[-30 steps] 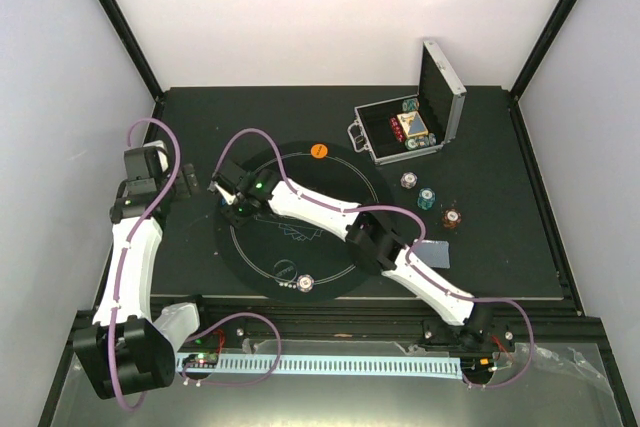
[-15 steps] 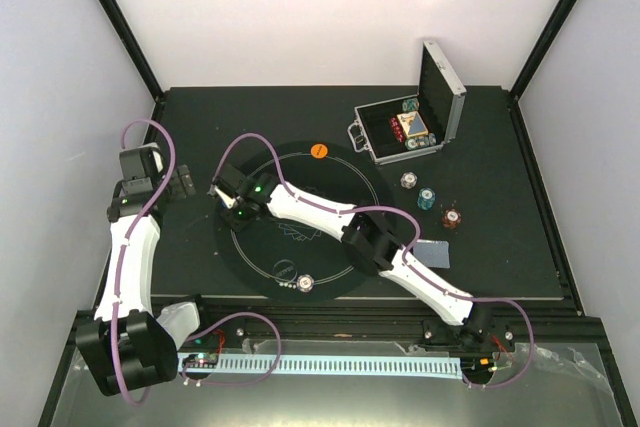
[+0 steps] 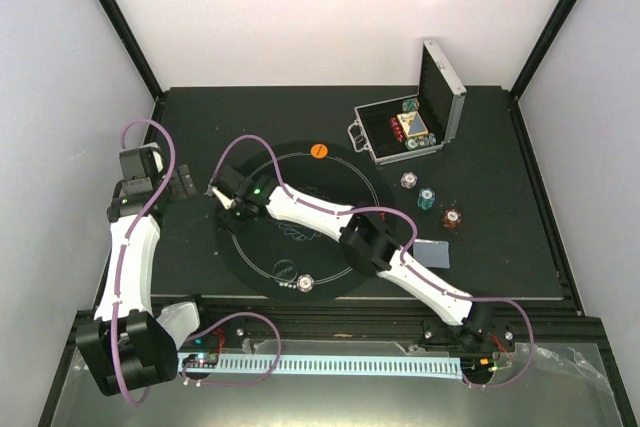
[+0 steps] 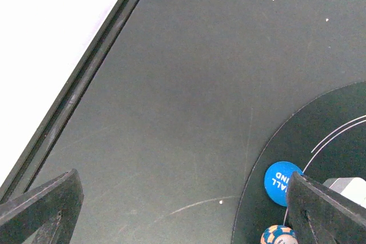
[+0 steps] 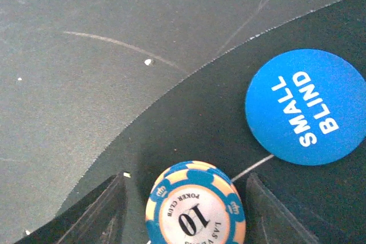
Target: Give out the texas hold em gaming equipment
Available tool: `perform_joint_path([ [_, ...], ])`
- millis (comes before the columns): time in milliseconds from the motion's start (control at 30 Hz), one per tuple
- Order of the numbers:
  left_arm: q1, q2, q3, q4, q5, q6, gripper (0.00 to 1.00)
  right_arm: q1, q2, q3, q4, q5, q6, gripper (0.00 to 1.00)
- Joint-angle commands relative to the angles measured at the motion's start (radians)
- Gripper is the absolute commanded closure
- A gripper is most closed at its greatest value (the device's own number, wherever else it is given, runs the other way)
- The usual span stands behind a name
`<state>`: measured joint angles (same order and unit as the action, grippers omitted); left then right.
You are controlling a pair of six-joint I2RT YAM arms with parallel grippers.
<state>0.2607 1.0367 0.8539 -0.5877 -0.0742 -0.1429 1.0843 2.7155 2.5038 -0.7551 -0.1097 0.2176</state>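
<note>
Overhead view with both wrist views. At the left of the overhead view the left fingers [image 4: 40,207] hang over the bare dark worktop [image 3: 520,247], just beside the left rim of the round black mat [image 3: 345,179]. In the left wrist view they fill the two lower corners, spread wide with nothing between them. Immediately to the right, at the mat's left rim, the right fingers [image 5: 100,215] stand narrowly parted on either side of a poker chip stack [image 5: 195,212], whose top chip is peach and blue around a white centre marked 10. A dark gap separates the stack from the finger at the left of the right wrist view; the other finger lies just beside it. The stack rests on the mat just inside the rim. To its upper right a blue disc [image 5: 306,107] lettered SMALL BLIND lies flat on the mat, near the stack but apart from it. In the overhead view a pale chip [image 3: 304,282] sits at the mat's lower rim and an orange disc [image 3: 318,150] at its upper rim. Toward the upper right a silver case [image 3: 442,82] stands open, lid upright, its contents too small to tell apart. Below it a white chip [image 3: 408,180], a teal chip [image 3: 427,197] and a red-brown chip [image 3: 452,217] run diagonally down to the right, and a grey-blue playing card [image 3: 432,252] lies flat lower down.
</note>
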Motion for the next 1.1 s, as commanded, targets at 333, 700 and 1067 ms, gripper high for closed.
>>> perform_joint_path([
  [333, 0.006, 0.007, 0.056, -0.028, 0.069, -0.004, 0.01, 0.006, -0.126, -0.038, 0.033, -0.064, -0.029, 0.12],
  [700, -0.111, -0.064, 0.009, 0.009, 0.107, 0.043, 0.01, -0.087, -0.788, -0.712, 0.13, 0.071, -0.03, 0.01],
  [1067, -0.176, -0.016, 0.03, -0.003, 0.153, 0.051, 0.01, -0.679, -1.125, -1.299, 0.025, 0.237, 0.015, 0.01],
])
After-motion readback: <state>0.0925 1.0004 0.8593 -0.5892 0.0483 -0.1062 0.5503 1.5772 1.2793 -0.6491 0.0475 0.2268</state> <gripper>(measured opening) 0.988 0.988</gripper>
